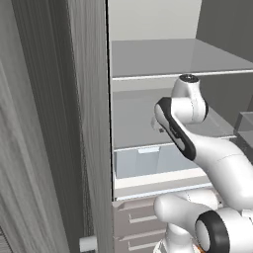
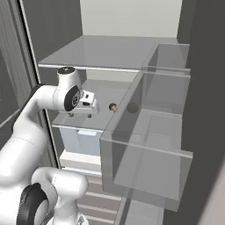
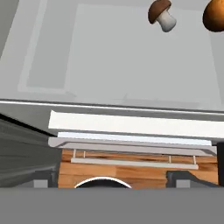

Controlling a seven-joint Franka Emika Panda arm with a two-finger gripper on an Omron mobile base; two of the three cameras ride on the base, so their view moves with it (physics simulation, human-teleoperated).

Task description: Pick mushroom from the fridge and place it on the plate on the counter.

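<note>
Hand view was taken looking down at the pale grey fridge shelf point(image 3: 122, 57), where the small brown-capped mushroom with a white stem point(image 3: 161, 15) was seen lying near a round brown ball point(image 3: 215, 15). From the right base view, the mushroom point(image 2: 112, 107) was found on that shelf just past the white two-finger gripper point(image 2: 89, 110), farther in and to the right, with its stem pointing sideways. The gripper was open, and nothing was held in it.
</note>
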